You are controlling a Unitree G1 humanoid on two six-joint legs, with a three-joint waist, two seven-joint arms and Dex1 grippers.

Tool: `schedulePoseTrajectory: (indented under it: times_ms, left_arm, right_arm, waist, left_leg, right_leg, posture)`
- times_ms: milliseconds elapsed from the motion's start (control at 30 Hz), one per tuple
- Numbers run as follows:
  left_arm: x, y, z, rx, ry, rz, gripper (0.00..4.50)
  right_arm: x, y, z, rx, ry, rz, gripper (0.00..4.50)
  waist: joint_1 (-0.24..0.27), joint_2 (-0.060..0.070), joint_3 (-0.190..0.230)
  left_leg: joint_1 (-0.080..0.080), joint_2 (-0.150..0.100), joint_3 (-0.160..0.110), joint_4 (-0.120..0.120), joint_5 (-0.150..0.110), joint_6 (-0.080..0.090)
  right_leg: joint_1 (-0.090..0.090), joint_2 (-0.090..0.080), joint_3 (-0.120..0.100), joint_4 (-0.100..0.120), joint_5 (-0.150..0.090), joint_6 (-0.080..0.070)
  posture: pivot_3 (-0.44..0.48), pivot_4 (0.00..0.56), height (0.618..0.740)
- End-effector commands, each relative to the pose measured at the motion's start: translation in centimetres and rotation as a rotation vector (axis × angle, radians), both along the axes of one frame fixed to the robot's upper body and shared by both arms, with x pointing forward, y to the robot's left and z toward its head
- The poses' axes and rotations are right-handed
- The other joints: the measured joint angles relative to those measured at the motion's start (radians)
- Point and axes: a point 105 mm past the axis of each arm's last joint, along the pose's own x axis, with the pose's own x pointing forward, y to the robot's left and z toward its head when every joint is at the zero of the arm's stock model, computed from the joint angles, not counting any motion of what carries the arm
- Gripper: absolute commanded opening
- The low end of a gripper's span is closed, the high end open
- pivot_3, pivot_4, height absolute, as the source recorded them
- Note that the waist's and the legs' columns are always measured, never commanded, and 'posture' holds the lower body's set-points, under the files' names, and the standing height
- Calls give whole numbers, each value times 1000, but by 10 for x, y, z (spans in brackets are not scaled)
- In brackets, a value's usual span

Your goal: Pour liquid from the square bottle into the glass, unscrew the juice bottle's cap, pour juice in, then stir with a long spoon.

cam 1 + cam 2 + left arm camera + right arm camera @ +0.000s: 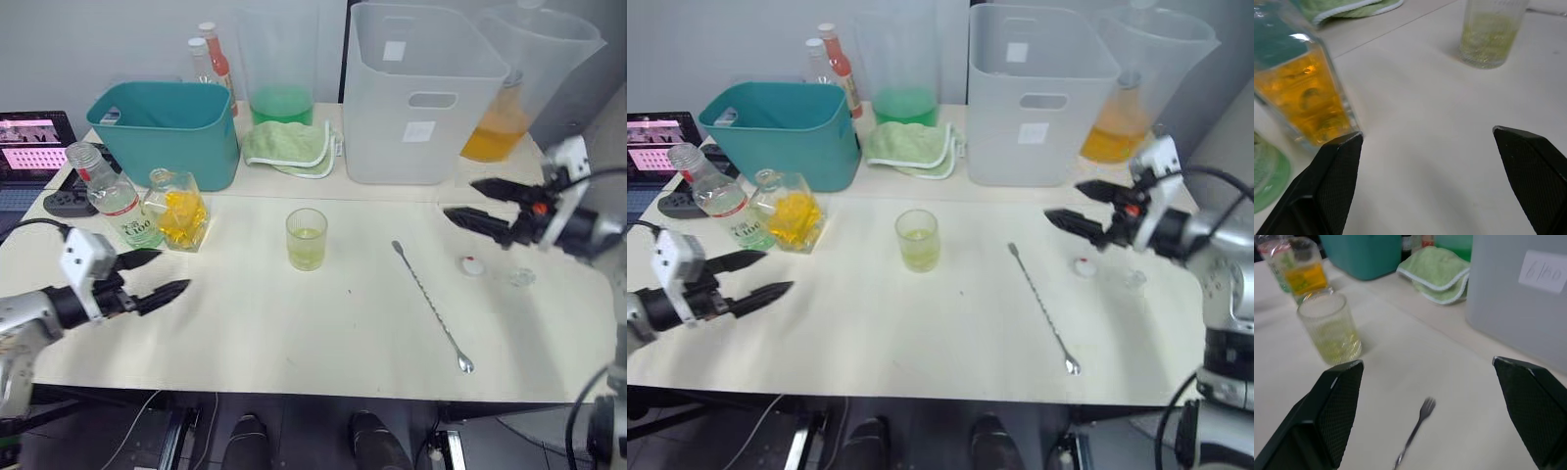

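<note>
On the counter (pixel 323 333), all places taken from the glass:
Glass (pixel 306 239): centre, upright, over half full of yellow-green liquid; both pours judged done.
Square bottle (pixel 179 209): to its left, orange contents, stopper off.
Juice bottle (pixel 110 195): left of that, touching it, uncapped, neck leaning left.
Cap (pixel 473 264): well to the right, parked clear of the work.
Long spoon (pixel 431 305): to the right, lying flat, untouched; stirring remains.
Left pincer (pixel 157 276): front-left, wide, empty.
Right pincer (pixel 476 205): far right above the cap, wide, empty.
</note>
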Motion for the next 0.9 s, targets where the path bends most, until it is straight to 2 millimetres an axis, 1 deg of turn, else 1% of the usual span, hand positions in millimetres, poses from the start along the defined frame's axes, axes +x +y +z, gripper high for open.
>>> schedulePoseTrajectory:
  times_ms: [33, 133, 200, 267, 400, 533, 667, 833, 900]
  left_arm:
    - [3, 33, -10, 104, -7, 114, 4500]
    - [0, 46, -14, 83, -18, 124, 4500]
    - [-3, 50, -18, 61, -13, 129, 4500]
    - [-6, 51, -21, 49, -14, 126, 4500]
    - [-12, 53, -22, 22, -34, 132, 4500]
    - [-21, 60, -29, -34, -34, 184, 4500]
    - [-29, 64, -36, -18, -19, 198, 4500]
    - [-25, 66, -31, -19, -62, 226, 4500]
    - [-25, 63, -33, -19, -55, 205, 4500]
  right_arm:
    - [-15, -31, -5, -49, -70, -64, 4477]
    - [-24, -48, -25, -74, -81, -125, 4477]
    - [-31, -58, -36, -84, -78, -156, 4477]
    - [-35, -63, -42, -85, -82, -175, 4477]
    - [-41, -69, -48, -81, -90, -197, 4477]
    - [-44, -73, -53, -80, -92, -210, 4477]
    - [-45, -78, -58, -84, -90, -226, 4477]
    - [-46, -84, -67, -82, -83, -234, 4477]
    - [-45, -85, -67, -62, -91, -243, 4477]
  waist:
    - [-5, 0, 0]
    - [-17, 0, 0]
    - [-22, 0, 0]
    - [-25, 0, 0]
    - [-29, 0, 0]
    - [-32, 0, 0]
    - [-33, 0, 0]
    - [-30, -1, 0]
    - [-30, -1, 0]
  left_leg:
    - [1, 0, 0, 0, 0, 0]
    - [3, 0, 0, 0, 0, 0]
    - [4, 0, 0, 0, 0, 0]
    - [5, 0, 0, 0, 0, 0]
    - [5, 0, 0, 0, 0, 0]
    - [7, 0, 0, 0, 0, 0]
    - [9, 0, 0, 0, 0, 0]
    - [10, 0, 0, 0, 0, 0]
    - [10, 0, 0, 0, 0, 0]
  right_leg:
    - [1, 0, 0, 0, 0, 0]
    - [1, 0, 0, 1, -1, -1]
    - [2, 0, 0, 1, -1, 0]
    - [4, 0, 0, 1, -1, 0]
    - [5, 0, 0, 1, -1, 0]
    - [8, 0, 0, 1, -1, 0]
    - [10, 0, 0, 0, -2, 0]
    - [11, 0, 0, -1, -5, -2]
    - [12, 0, 0, -1, -5, -2]
  posture:
    - [0, 150, 717]
    - [0, 150, 717]
    - [0, 150, 717]
    - [0, 150, 717]
    - [0, 150, 717]
    - [0, 150, 717]
    - [0, 150, 717]
    - [0, 150, 717]
    - [0, 150, 717]
